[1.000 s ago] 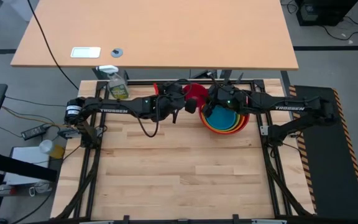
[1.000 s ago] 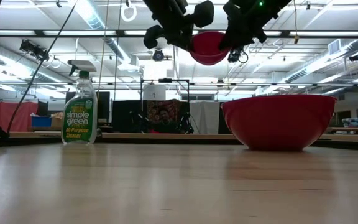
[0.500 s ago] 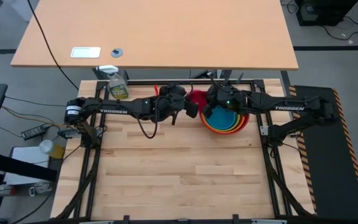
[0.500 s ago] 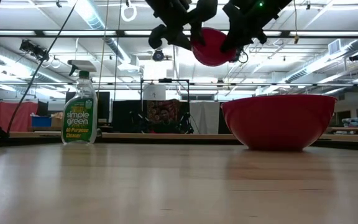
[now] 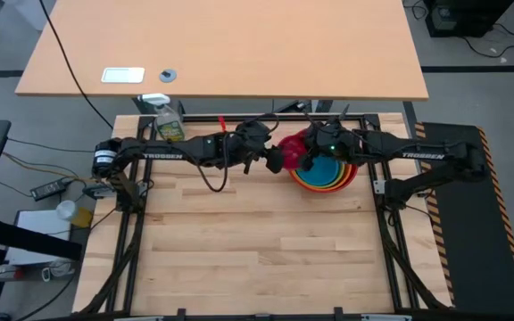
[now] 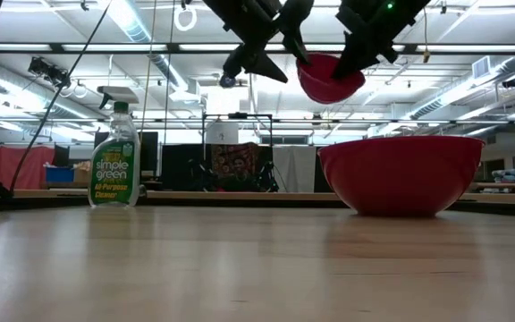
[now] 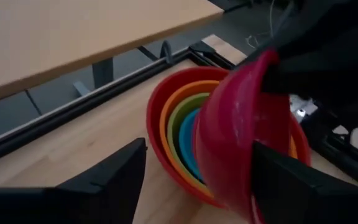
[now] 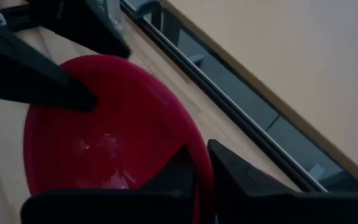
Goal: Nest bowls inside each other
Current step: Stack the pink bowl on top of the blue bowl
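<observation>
Right gripper (image 6: 358, 55) fingers pinch the pink bowl's (image 6: 329, 79) rim, high above the nested stack (image 5: 325, 174) near the table's far edge; left gripper (image 6: 271, 43) fingers spread wide; level the bowl, centre it, then lower.

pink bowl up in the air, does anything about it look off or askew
The pink bowl hangs tilted, pinched by its rim in the right hand, above and beside the nested stack, not in it. The left hand is open, its fingers still astride the bowl's rim.

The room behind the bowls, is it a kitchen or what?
Probably a workshop or lab, not a kitchen: long ceiling lights, a plain desk beside the wooden table, and cables trailing on the floor.
</observation>
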Available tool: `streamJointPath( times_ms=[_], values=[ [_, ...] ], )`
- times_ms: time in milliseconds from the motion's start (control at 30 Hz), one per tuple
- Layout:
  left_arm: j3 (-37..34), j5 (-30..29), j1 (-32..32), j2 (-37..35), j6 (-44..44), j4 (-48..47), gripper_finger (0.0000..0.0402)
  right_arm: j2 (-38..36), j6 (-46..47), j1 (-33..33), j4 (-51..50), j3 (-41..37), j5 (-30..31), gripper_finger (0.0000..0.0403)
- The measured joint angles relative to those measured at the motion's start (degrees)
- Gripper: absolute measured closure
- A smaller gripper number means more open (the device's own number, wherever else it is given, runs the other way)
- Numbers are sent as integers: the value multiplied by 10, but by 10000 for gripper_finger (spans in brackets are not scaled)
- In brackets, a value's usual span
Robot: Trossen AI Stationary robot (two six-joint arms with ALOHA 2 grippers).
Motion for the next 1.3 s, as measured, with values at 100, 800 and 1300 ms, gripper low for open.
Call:
streamJointPath(
  times_ms=[100, 800, 1300],
  values=[
    [1, 3, -2, -7, 6, 4, 134, -20, 10, -9, -18, 0, 0, 363],
    [-1, 58, -16, -32, 66, 14, 146, -47, 54, -122, -130, -116, -144, 367],
    [-1, 58, -28, -35, 65, 48, 181, -20, 59, -136, -72, -196, -161, 362]
  ],
)
